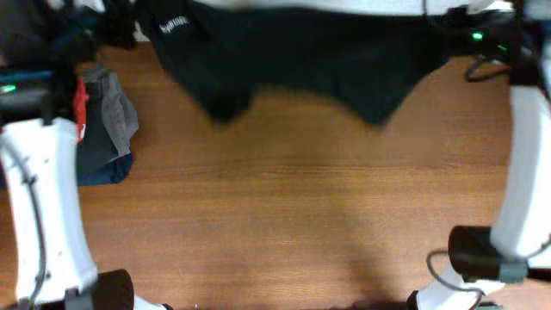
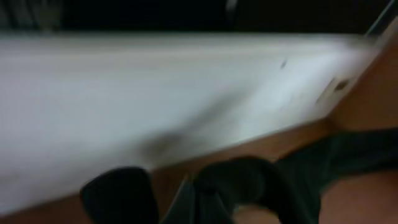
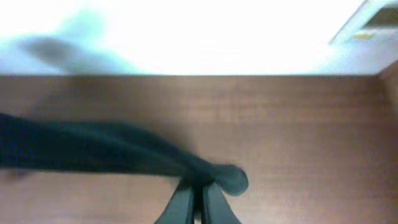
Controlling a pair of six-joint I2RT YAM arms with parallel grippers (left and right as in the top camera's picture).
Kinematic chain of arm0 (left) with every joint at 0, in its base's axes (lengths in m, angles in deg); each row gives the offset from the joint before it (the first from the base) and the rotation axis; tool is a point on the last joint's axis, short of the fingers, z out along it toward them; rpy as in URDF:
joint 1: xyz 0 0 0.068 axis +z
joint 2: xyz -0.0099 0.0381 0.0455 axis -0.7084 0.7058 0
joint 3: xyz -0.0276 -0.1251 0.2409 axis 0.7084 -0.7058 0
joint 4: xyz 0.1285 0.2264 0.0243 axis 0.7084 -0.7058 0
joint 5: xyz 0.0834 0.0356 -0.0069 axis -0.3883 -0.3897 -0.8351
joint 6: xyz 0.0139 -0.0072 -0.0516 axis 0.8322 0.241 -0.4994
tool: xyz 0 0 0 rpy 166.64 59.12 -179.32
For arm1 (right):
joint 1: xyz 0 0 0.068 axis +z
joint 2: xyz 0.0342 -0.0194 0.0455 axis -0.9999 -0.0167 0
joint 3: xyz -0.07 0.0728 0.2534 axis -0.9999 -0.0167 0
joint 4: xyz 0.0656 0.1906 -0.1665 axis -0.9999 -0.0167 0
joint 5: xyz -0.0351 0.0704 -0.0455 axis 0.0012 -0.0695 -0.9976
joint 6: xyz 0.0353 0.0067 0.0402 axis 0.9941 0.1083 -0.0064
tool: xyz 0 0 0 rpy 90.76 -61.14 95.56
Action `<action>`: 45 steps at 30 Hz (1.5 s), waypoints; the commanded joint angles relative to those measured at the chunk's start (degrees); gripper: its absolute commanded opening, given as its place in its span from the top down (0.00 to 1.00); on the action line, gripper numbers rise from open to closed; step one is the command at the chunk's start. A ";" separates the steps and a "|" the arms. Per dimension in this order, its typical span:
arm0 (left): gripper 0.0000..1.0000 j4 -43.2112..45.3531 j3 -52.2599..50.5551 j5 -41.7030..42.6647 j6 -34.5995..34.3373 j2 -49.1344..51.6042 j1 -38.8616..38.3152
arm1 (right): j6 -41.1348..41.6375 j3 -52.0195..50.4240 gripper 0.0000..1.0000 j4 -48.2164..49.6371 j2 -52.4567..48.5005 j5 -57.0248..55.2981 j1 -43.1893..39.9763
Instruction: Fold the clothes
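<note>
The black garment (image 1: 301, 60) hangs stretched across the far end of the counter (image 1: 284, 215), spanning most of its width. Its lower edge sags in two uneven points over the wood, and a small white logo (image 1: 175, 26) shows near its left end. The whole cloth looks blurred from above.

From the right wrist I see the right tool (image 3: 198, 200) with its two fingers pressed tight together. A twisted corner of the garment (image 3: 81, 152) is pinched between them. The cloth runs off to the left as a dark band above the brown counter (image 3: 298, 124), and a small knot of fabric bulges just past the fingertips.

The left wrist view is very smeared. The left tool (image 2: 183, 202) sits at the bottom edge, closed, with dark cloth (image 2: 249, 180) bunched around it. So it seems to have hold of the garment, though I cannot make out exactly where the fingers bite. More of the fabric trails off to the right over the wood (image 2: 360, 199). A pale white panel (image 2: 155, 93) fills the background there.

The white left arm (image 1: 43, 215) rises along the left side of the counter and the white right arm (image 1: 525, 155) along the right side. Beside the left arm lies a small pile of folded clothing, well apart from the black garment: a grey piece (image 1: 119, 112), a dark navy piece (image 1: 103, 168) under it and a strip of red (image 1: 81, 108).
</note>
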 commanded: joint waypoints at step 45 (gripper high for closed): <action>1.00 -19.23 -49.86 -13.84 4.72 -11.67 -10.60 | 3.08 -69.72 0.96 7.96 4.79 0.85 -8.28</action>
